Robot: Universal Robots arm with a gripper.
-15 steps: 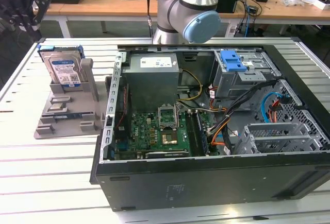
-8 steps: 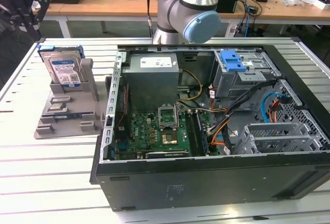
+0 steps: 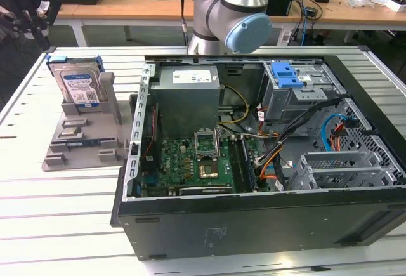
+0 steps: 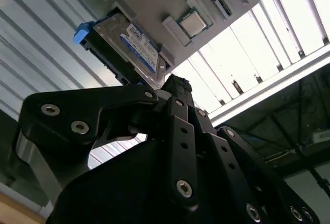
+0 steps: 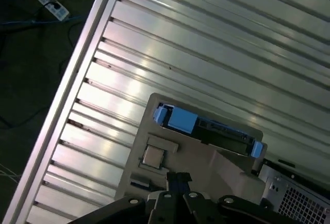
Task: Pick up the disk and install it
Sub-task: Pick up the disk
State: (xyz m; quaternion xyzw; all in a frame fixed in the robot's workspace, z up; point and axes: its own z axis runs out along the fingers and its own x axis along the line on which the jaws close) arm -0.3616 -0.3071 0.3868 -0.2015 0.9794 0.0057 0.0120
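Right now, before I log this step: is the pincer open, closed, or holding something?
The pincer: closed, holding nothing; the disk stands apart from it in the grey holder.

Beside the computer case [image 3: 254, 225], on the exterior view's left, the disk [image 3: 77, 85] is flanked by the upright wall of the grey holder [image 3: 108, 95]; above it, room is left unobstructed.

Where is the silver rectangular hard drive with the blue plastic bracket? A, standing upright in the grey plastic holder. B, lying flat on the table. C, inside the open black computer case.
A: the disk stands upright in the grey holder, to the exterior view's left of the case.
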